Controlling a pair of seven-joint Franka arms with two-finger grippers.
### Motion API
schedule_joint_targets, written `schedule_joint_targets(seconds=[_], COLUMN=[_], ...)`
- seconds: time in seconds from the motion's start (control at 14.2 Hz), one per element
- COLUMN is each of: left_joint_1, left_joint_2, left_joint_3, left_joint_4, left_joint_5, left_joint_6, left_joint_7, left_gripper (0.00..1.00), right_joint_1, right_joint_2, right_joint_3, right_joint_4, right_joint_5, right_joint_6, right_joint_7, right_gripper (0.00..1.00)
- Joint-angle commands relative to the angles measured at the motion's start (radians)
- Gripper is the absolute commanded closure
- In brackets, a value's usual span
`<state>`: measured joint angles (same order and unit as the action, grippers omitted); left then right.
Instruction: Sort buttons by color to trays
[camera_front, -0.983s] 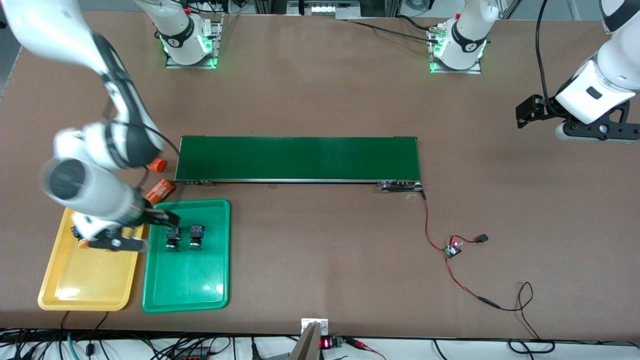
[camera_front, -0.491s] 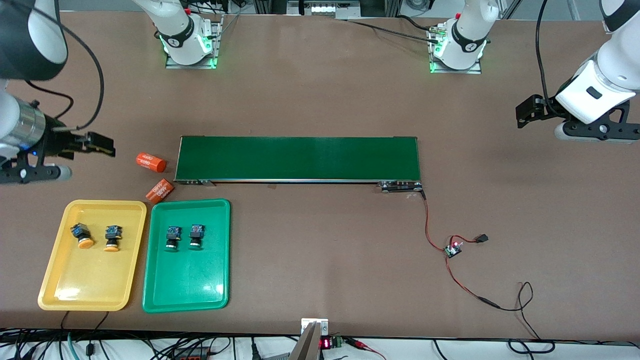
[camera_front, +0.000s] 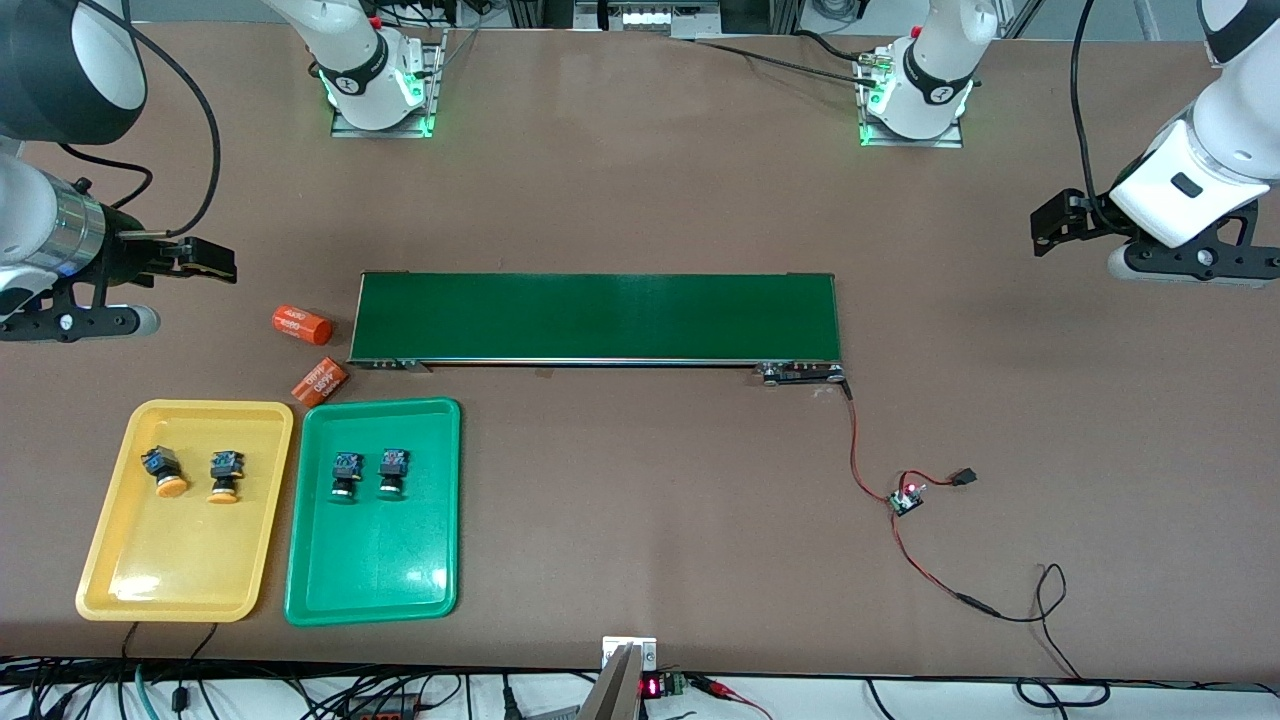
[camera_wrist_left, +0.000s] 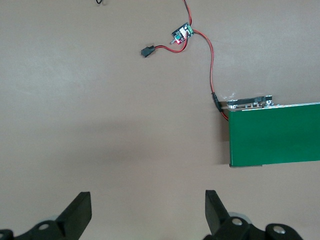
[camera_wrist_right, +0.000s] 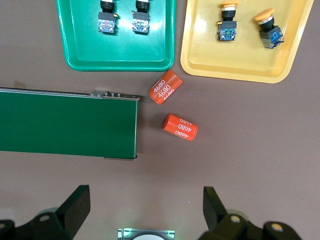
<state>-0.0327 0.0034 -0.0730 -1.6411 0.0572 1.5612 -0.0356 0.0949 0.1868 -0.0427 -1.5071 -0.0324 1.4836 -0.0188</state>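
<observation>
Front view: 2 yellow-capped buttons (camera_front: 191, 475) lie in the yellow tray (camera_front: 110, 570), 2 green-capped buttons (camera_front: 369, 474) in the green tray (camera_front: 375, 585); sorting looks complete. The right claw (camera_front: 205, 262) hangs wide and empty over bare tabletop (camera_front: 640, 200) near 2 orange cylinders (camera_front: 310, 350).

Left wrist view: the left claw (camera_wrist_left: 147, 212), wide and empty, waits over tabletop near the conveyor belt (camera_wrist_left: 275, 132).

Right wrist view: a careless descent could knock a cylinder against a tray.

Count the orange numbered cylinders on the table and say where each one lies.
2. One orange cylinder lies beside the conveyor belt at the right arm's end; the other orange cylinder lies nearer the camera, at the green tray corner. None seem hidden.
</observation>
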Motion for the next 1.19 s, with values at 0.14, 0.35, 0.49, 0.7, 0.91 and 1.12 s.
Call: schedule_joint_targets(seconds=[0.14,0.35,0.49,0.7,0.91,1.12], left_joint_1=[0.001,0.001,0.001,0.001,0.001,0.001], left_joint_2=[-0.008,-0.008,-0.008,-0.008,-0.008,-0.008], left_joint_3=[-0.002,-0.002,-0.002,-0.002,-0.002,-0.008], left_joint_4=[0.011,0.011,0.011,0.011,0.011,0.011], left_joint_5=[-0.008,-0.008,-0.008,-0.01,-0.01,-0.01], left_joint_6=[-0.023,-0.026,-0.026,-0.027,-0.027,-0.027], left_joint_7=[0.006,0.006,0.006,0.005,0.002,-0.001], left_gripper=[0.0,0.0,0.0,0.0,0.0,0.0], right_joint_1=[0.022,0.02,0.023,0.031,0.031,0.029], right_joint_2=[-0.026,-0.113,-0.144,-0.144,-0.141,-0.139], right_joint_3=[-0.011,-0.011,-0.011,-0.011,-0.011,-0.011], right_joint_4=[-0.012,-0.097,-0.14,-0.147,-0.145,-0.147], right_joint_5=[0.017,0.017,0.02,0.02,0.02,0.022], right_joint_6=[-0.029,-0.025,-0.005,-0.011,-0.003,0.006], right_joint_7=[0.014,0.014,0.014,0.014,0.014,0.014], right_gripper=[0.0,0.0,0.0,0.0,0.0,0.0])
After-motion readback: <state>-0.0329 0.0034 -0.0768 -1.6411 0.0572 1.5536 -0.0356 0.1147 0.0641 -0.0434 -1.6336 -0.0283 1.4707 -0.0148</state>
